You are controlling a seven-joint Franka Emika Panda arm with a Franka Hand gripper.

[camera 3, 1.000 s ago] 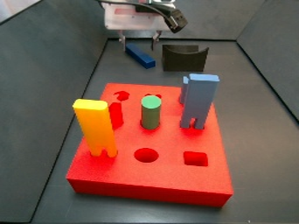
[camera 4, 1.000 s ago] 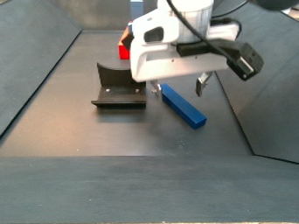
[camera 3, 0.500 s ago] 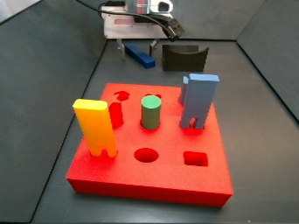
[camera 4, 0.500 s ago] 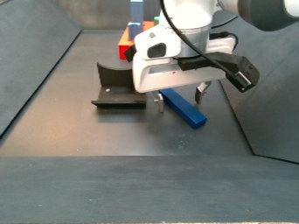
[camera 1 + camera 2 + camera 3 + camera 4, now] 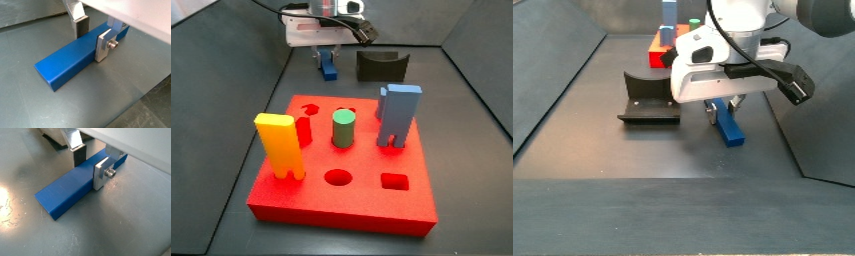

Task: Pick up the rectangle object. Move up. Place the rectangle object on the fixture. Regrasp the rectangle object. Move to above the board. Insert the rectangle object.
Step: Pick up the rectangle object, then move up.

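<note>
The rectangle object (image 5: 67,62) is a long dark blue bar lying flat on the grey floor; it shows in both wrist views (image 5: 63,195) and both side views (image 5: 329,70) (image 5: 728,130). My gripper (image 5: 92,42) (image 5: 89,170) is down at the floor with one finger on each long side of the bar, pads against it, near its far half. In the side views the gripper (image 5: 326,55) (image 5: 720,112) stands beside the fixture (image 5: 381,66) (image 5: 647,105). The red board (image 5: 318,205) lies apart from them, toward the other end of the floor.
On the board stand a yellow two-legged block (image 5: 281,145), a green cylinder (image 5: 344,128) and a lighter blue two-legged block (image 5: 400,113). A round hole (image 5: 338,178) and a square hole (image 5: 394,183) are open. Sloped dark walls (image 5: 567,90) bound the floor.
My gripper has come down to the floor over the bar. The bar has turned a little on the floor and now lines up between the fingers.
</note>
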